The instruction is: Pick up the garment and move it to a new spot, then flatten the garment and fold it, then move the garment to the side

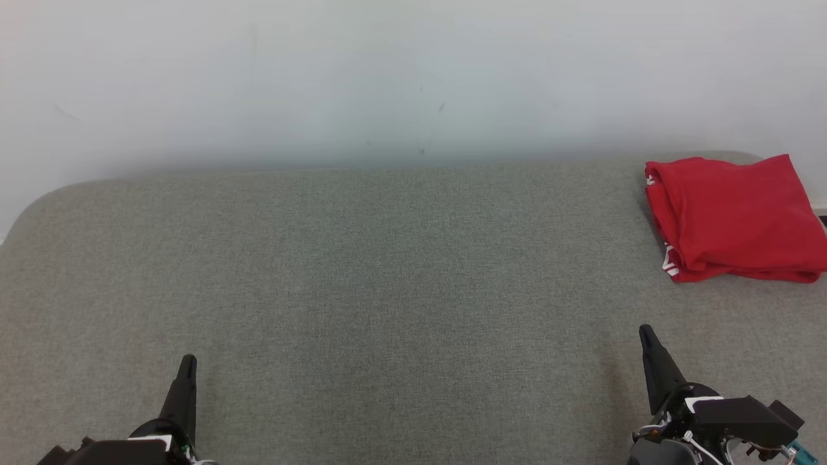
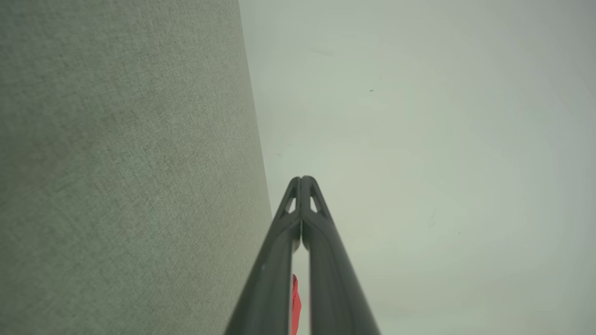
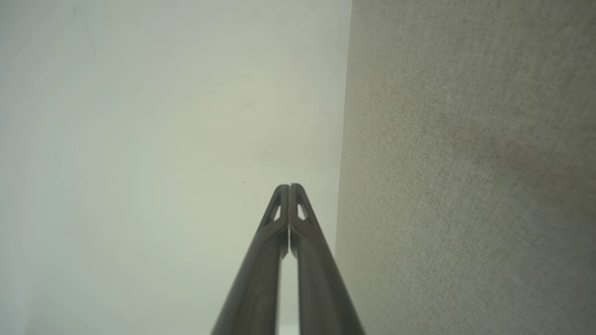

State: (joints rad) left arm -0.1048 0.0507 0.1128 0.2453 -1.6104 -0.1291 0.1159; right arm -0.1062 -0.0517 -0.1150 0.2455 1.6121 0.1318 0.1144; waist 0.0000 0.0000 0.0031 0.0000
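Observation:
The garment [image 1: 733, 218] is red with a bit of white trim, folded into a rough square at the far right of the grey fabric surface [image 1: 387, 290]. A red sliver of the garment [image 2: 295, 302] peeks between my left fingers in the left wrist view. My left gripper [image 1: 188, 361] rests at the lower left, shut and empty, far from the garment. My right gripper [image 1: 646, 332] sits at the lower right, shut and empty, a little in front of the garment. Both wrist views show the fingertips pressed together: left gripper [image 2: 301, 179], right gripper [image 3: 289, 187].
A pale wall [image 1: 413, 77] rises behind the grey surface, whose back edge is rounded at the left corner. The garment lies close to the surface's right back corner.

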